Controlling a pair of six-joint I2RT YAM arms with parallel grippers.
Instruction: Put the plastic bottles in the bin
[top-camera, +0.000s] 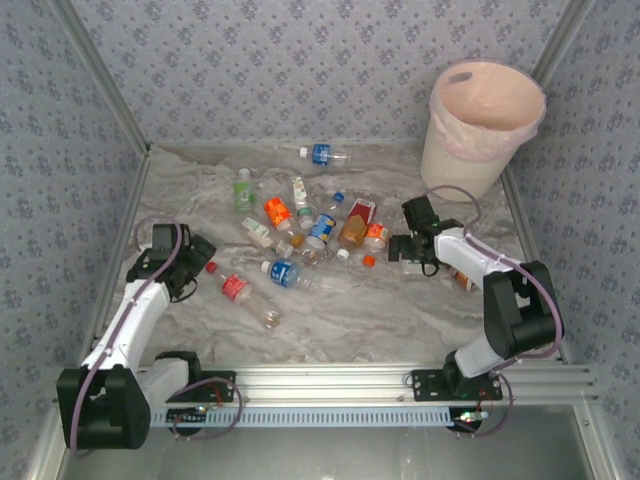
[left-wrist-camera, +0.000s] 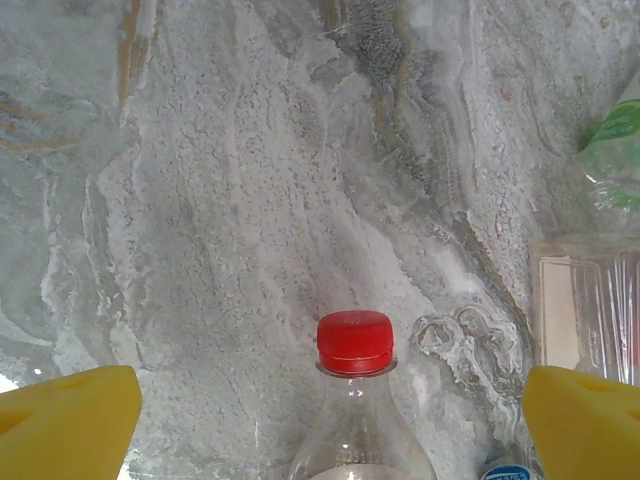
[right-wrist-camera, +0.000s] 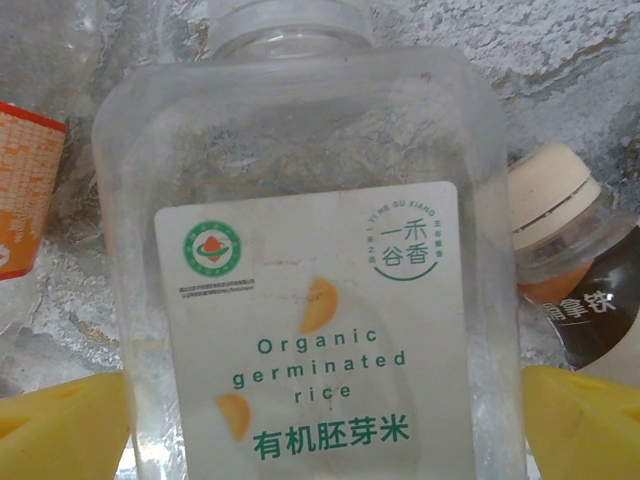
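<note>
The bin (top-camera: 468, 160) is set upright at the far right corner of the table (top-camera: 400, 310) and is lined with a pale-pink bag. The plastic bottles (top-camera: 322, 230) are scattered on the marbled surface to the left of the bin and nearer the arm bases. A blue-labelled bottle (top-camera: 322, 154) is laid apart from the heap, by the far wall, left of the bin.

The right gripper (right-wrist-camera: 320, 425) is held low, near the bin on its near side. It is released, with the yellow fingers (right-wrist-camera: 60, 425) spread to either side of a square clear bottle (right-wrist-camera: 310, 250) labelled "Organic germinated rice". Whether its sides are touched cannot be told. A cream-capped bottle (right-wrist-camera: 560, 235) is lying just beside it.

The left gripper (left-wrist-camera: 330, 405) is placed well apart from the bin, beyond the heap. It is likewise released, and the neck of a red-capped bottle (left-wrist-camera: 353, 343) is framed between its spread fingers, untouched.
</note>
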